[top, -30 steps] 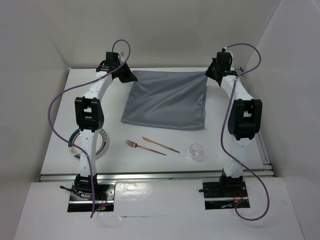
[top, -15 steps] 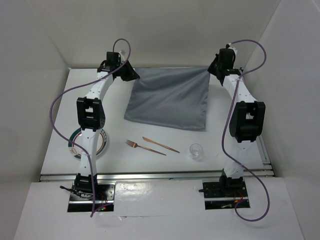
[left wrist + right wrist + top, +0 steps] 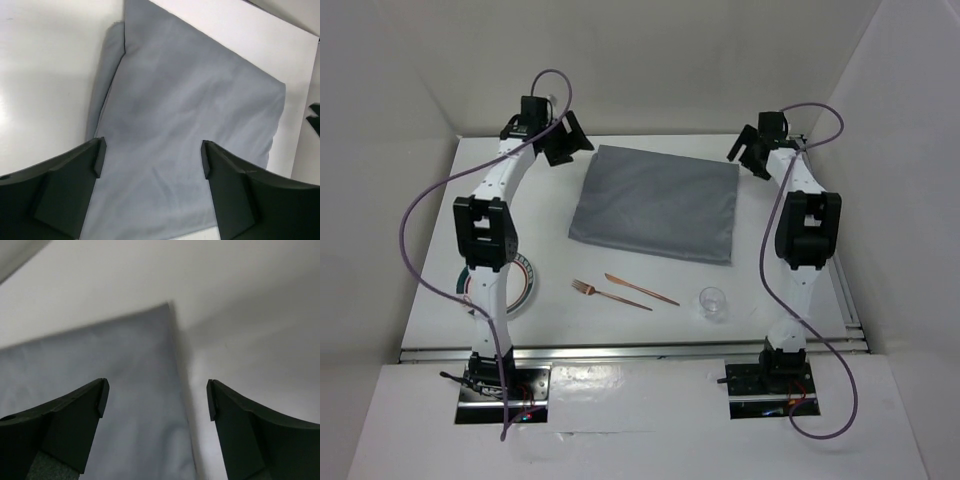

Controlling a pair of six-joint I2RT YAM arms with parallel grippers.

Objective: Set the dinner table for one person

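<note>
Grey cloth (image 3: 655,205) lay flat on the white dinner table (image 3: 550,215) beneath both arms. The left gripper (image 3: 152,151) and right gripper (image 3: 157,392) hung spread wide, empty, at its far corners.

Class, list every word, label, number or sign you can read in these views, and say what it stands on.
None can be read.
The plate has a patterned rim band too small to tell whether it bears letters.
The grey cloth, fork, knife and glass show no markings.
</note>
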